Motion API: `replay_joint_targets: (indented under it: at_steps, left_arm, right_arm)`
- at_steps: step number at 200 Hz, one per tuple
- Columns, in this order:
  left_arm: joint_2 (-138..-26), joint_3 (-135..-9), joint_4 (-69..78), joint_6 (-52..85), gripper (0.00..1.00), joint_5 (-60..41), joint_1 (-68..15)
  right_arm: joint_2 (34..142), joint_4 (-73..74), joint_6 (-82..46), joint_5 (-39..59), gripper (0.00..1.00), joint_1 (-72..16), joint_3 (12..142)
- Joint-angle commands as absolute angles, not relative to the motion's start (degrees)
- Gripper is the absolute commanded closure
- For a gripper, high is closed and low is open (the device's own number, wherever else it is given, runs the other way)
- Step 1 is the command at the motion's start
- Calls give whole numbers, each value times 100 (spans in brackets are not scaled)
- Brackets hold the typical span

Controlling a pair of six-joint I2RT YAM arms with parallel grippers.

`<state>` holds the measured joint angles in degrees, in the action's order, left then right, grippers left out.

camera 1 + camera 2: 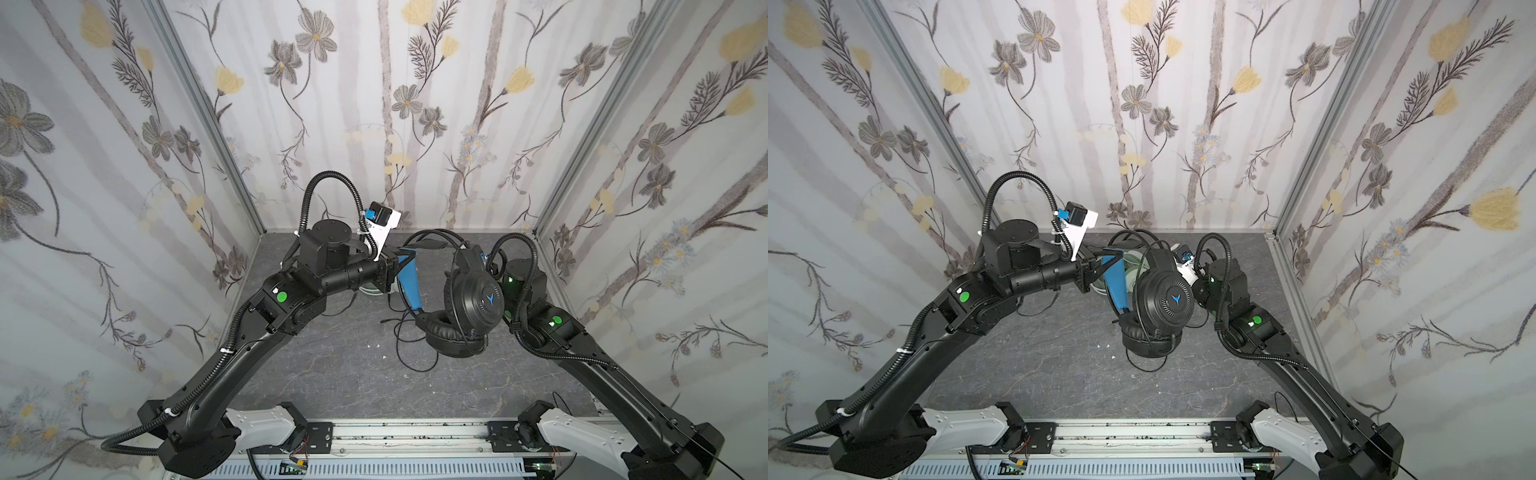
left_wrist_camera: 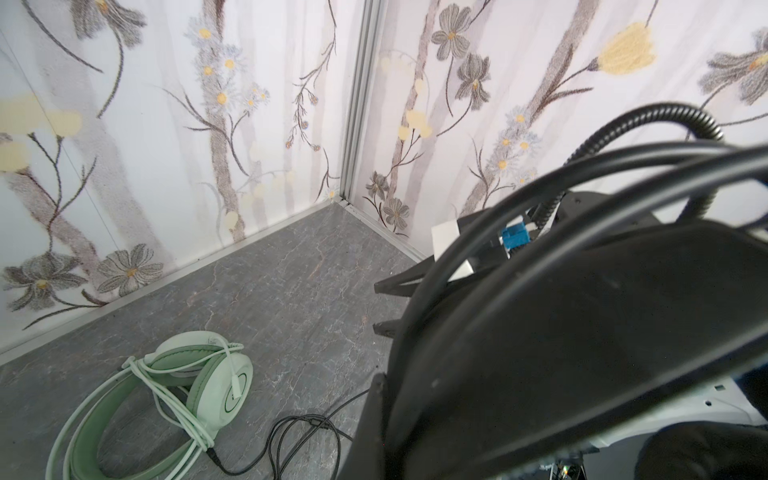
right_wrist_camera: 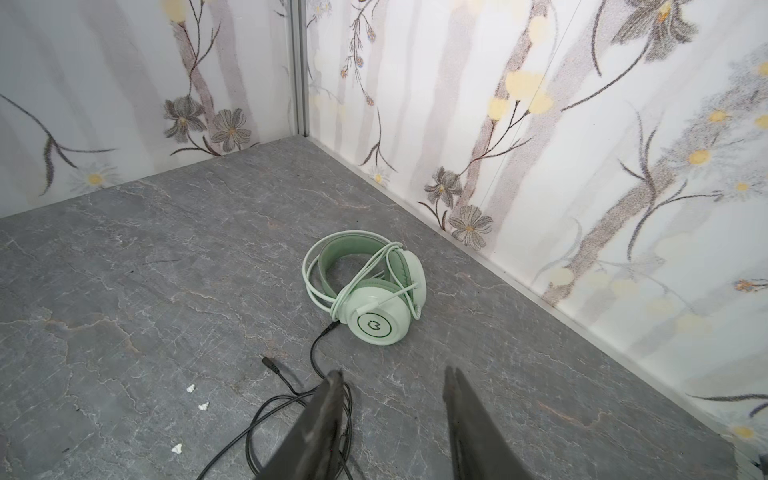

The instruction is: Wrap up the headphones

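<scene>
The black headphones (image 1: 473,301) (image 1: 1165,301) hang above the floor, blue inner headband (image 1: 407,274) facing left. My left gripper (image 1: 400,258) (image 2: 399,386) is shut on that headband. Black cable loops (image 2: 540,187) pass over the band, and the remaining cable (image 3: 291,399) trails across the floor to its plug (image 3: 270,361). My right gripper (image 3: 394,372) (image 2: 380,307) is open and holds nothing, just behind the black earcup, which hides it in both top views. The mint-green headphones (image 3: 374,291) (image 2: 208,382) lie on the floor, their whitish cable wound round them.
Flowered walls close in the grey stone-look floor (image 1: 332,365) on three sides, with metal corner posts (image 1: 216,124). Small white scraps (image 3: 190,388) lie on the floor. A metal rail (image 1: 395,436) with both arm bases runs along the front edge.
</scene>
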<state>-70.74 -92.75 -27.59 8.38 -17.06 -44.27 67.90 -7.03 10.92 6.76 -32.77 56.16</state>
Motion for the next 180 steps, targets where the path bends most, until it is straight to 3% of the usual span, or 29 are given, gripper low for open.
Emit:
replay_joint_targets:
  at_steps: [1,23,52,80,180]
  left_arm:
    - [-7015,-9400,-1945,1242,100,-1310,-4437]
    - [-7004,-9369,-1655,1546,100,-903,-4460]
    - [-7022,-9253,-1319,1732,100,-455,-4557]
    - [-7057,-9120,-946,1950,100,-77,-4637]
    - [-7290,-8789,443,2716,100,1472,-4848]
  right_arm:
    - [6819,-38,763,963,62,-3253,5423]
    - [6919,210,622,1138,69,-3203,5269]
    - [6996,581,428,1426,71,-3158,5019]
    - [7113,529,422,1518,100,-3155,5009]
    - [6659,84,284,990,100,-3151,4333]
